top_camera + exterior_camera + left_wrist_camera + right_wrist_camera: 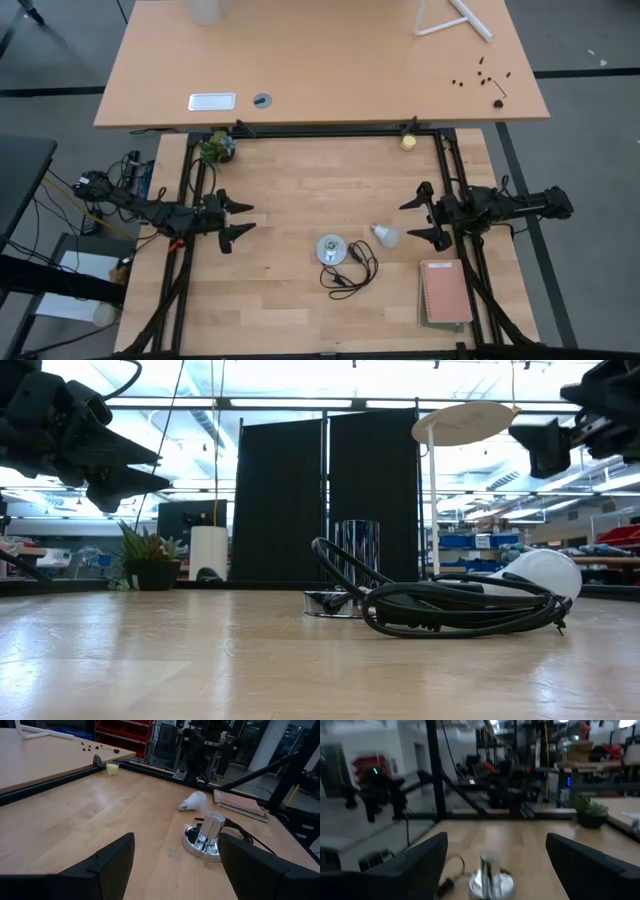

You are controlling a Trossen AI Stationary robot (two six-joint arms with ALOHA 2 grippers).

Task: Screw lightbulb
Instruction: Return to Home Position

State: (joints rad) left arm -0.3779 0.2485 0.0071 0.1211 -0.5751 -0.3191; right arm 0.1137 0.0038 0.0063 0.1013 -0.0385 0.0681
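The white lightbulb (386, 235) lies sideways (unheld) on the table.

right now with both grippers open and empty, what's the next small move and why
Probably the right gripper should dip to the small white pear-shaped lightbulb and close on it: the bulb lies on its side just beside that open gripper, out of the round silver socket. The left gripper waits open, farther off.
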